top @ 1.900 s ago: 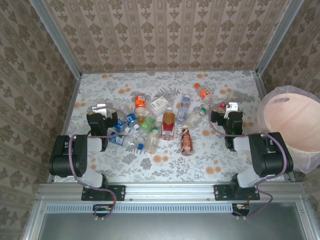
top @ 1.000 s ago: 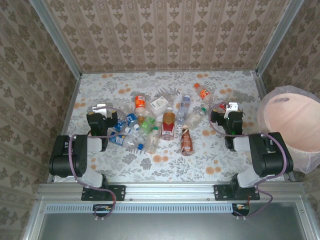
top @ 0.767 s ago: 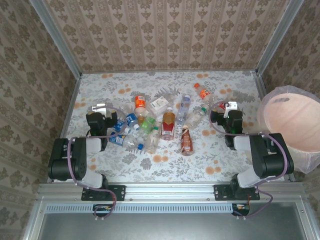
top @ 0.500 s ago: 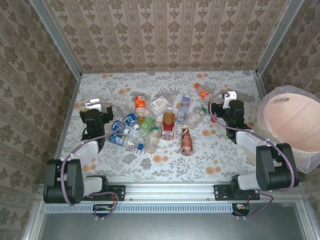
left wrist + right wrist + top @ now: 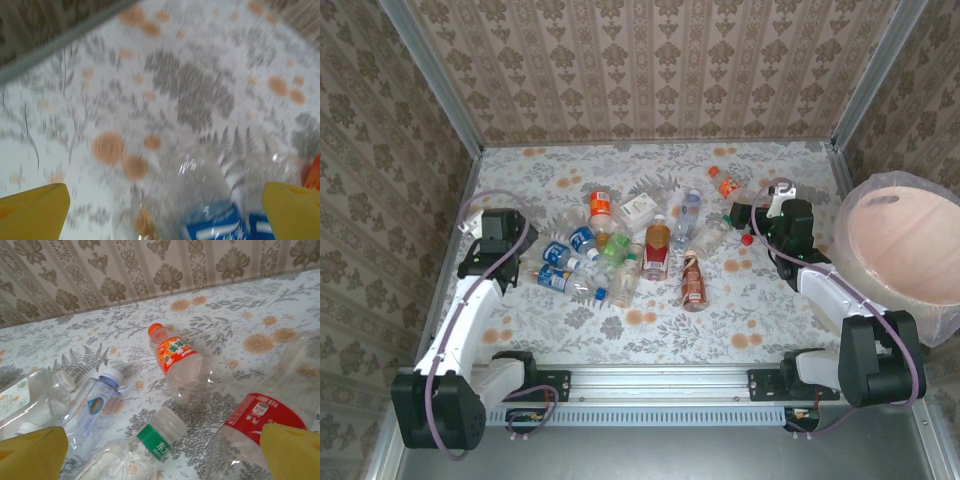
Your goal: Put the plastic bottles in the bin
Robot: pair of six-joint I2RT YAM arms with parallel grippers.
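The plastic bottles are all lying in a loose heap on the middle of the desk, with a couple of stragglers further back and off to the right. The bin sits past the desk's right edge, well apart from the heap. The left fingers are over at the heap's left end with a near bottle right in front of them. The right fingers are at its right end, with several bottles spread out ahead and a close bottle just beside the right-hand finger.
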